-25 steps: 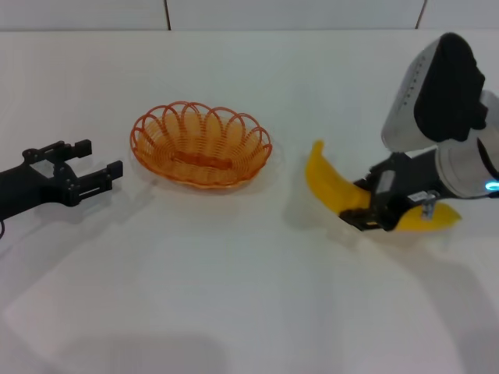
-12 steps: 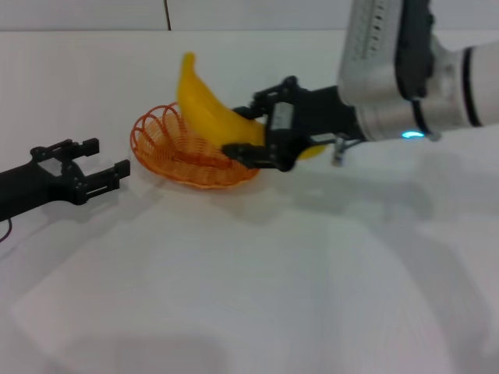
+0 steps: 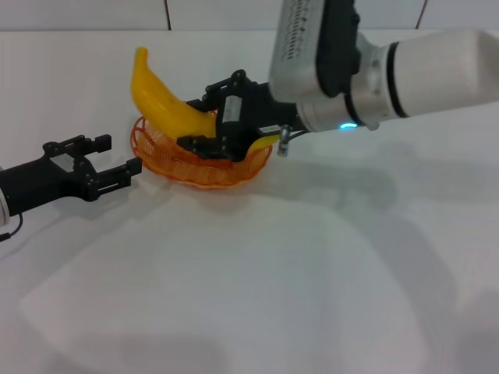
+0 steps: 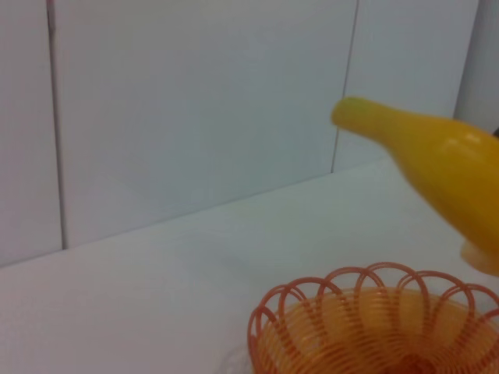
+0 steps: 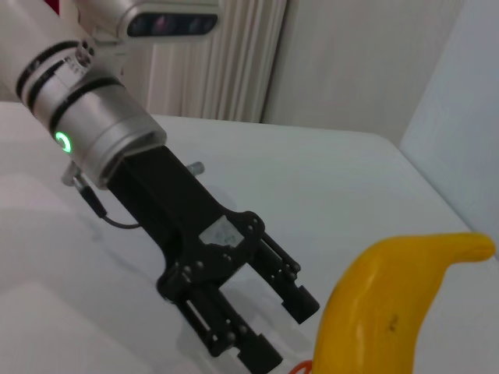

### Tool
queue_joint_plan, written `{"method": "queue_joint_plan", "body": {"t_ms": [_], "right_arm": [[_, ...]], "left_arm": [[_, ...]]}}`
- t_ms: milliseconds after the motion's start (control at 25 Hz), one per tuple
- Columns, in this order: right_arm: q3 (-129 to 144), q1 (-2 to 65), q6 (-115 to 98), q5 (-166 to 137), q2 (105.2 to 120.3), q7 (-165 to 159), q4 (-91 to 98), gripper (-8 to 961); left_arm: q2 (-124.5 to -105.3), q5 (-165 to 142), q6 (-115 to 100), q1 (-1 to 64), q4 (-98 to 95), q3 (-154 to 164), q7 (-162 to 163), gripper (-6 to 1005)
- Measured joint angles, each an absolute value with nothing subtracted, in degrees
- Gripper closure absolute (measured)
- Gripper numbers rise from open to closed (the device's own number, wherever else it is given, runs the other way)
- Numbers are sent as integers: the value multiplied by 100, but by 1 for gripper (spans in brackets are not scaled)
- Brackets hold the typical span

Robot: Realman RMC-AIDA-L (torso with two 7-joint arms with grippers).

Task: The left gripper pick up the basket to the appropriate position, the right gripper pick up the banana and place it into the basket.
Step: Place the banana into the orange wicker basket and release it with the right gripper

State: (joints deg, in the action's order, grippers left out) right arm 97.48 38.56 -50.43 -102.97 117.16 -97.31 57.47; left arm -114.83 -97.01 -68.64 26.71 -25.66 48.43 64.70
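The orange wire basket (image 3: pixel 204 178) rests on the white table. My right gripper (image 3: pixel 204 123) hangs over it, shut on the yellow banana (image 3: pixel 162 100), which tilts up with its upper tip past the basket's left rim. The lower end of the banana pokes out to the right of the claw. My left gripper (image 3: pixel 118 154) is open, just left of the basket and not touching it. The left wrist view shows the basket (image 4: pixel 366 331) with the banana (image 4: pixel 437 160) above it. In the right wrist view the banana (image 5: pixel 386 312) is close up, with the open left gripper (image 5: pixel 290 335) beyond it.
The white table (image 3: pixel 257 273) stretches bare in front of the basket. A white tiled wall (image 3: pixel 218 14) runs along its far edge. My right arm's white body (image 3: pixel 374 62) spans the upper right above the table.
My right gripper has carried the banana from the table at the right, leftward and up, to above the basket. The left gripper has edged slightly toward the basket.
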Motion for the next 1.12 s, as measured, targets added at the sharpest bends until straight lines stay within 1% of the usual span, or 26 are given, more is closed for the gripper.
{"method": "queue_joint_plan", "body": {"t_ms": [360, 720, 1120], "right_arm": [[10566, 3942, -3902, -10255, 11733, -9763, 5539, 447], [10632, 4155, -3847, -10248, 11734, -9765, 5158, 429], [10663, 4182, -3876, -10248, 11733, -9764, 5218, 409]], "left_arm": [[-11488, -9703, -6864, 2681, -2549, 4843, 6459, 258], [-11496, -9703, -6864, 2674, -2548, 4843, 6460, 258], [-11510, -9758, -6794, 2681, -2545, 4843, 6460, 258]]}}
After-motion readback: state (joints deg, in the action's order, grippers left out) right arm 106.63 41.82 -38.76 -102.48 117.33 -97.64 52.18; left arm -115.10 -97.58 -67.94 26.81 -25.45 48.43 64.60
